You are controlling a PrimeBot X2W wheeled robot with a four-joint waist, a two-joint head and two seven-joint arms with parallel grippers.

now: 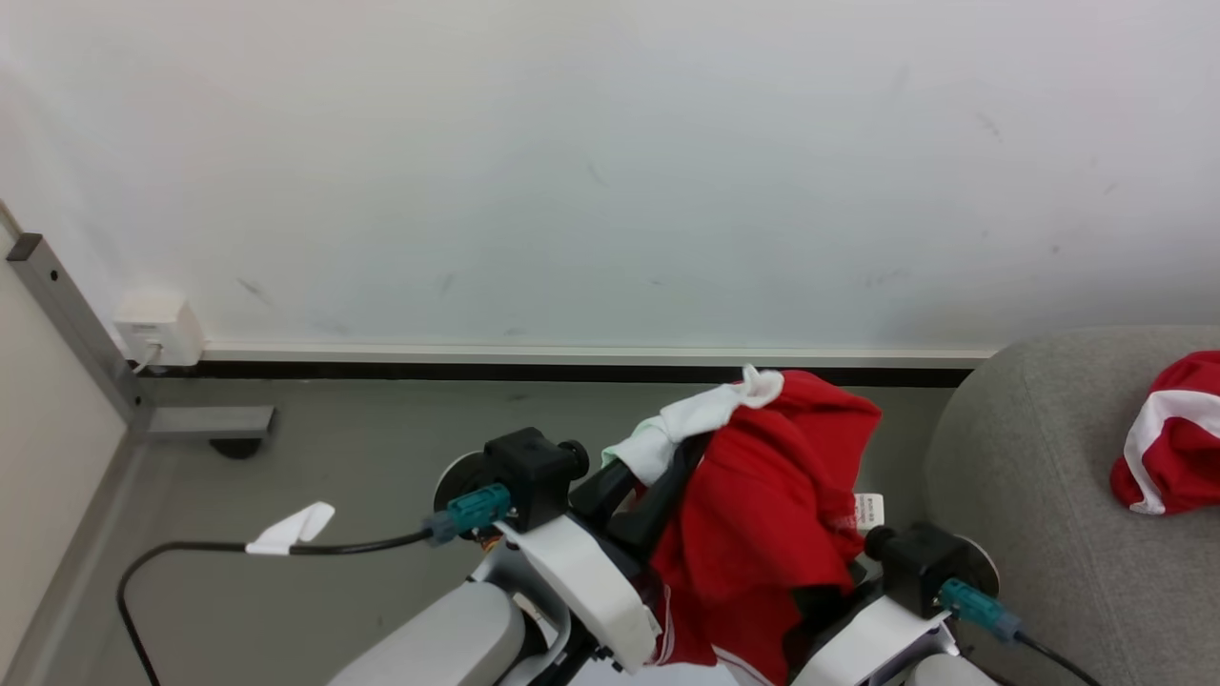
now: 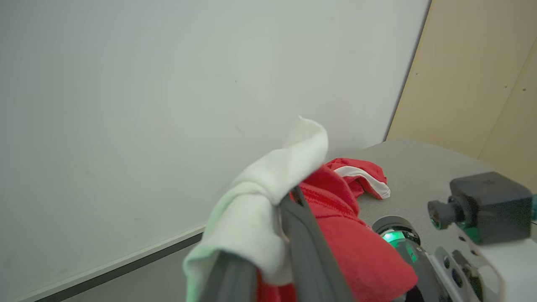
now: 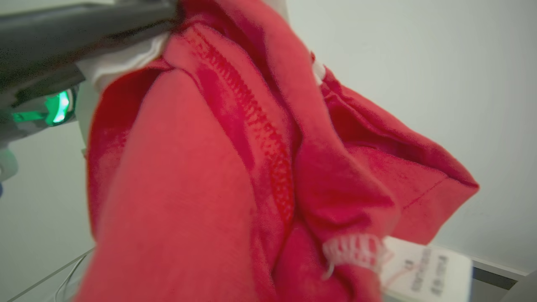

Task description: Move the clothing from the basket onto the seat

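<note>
**Head view:** the held garment [image 1: 762, 505], red with a white panel, hangs lifted between both arms. It is above the grey floor [image 1: 362, 476] and just left of the seat [image 1: 1029, 495], where the other garment [image 1: 1172, 438] already lies. The left gripper [image 1: 691, 455] reaches up into the white part. The right gripper [image 1: 818, 605] sits buried under the red folds.

**Left wrist view:** the white panel [image 2: 260, 197] wraps over one of the fingers and is pinched against the other, so the left fingers [image 2: 310, 247] stand narrow, holding cloth.

**Right wrist view:** red fabric hangs right against the lens, with a label [image 3: 428, 268] dangling low. The right fingers are closed, but the cloth hides whether they grip any of it.

**Risk:** the garment is not over the seat yet. If the left pinch slackens here and the right has caught nothing, it would likely drop to the floor. The loose folds could also snag on the right wrist during the swing across
</note>
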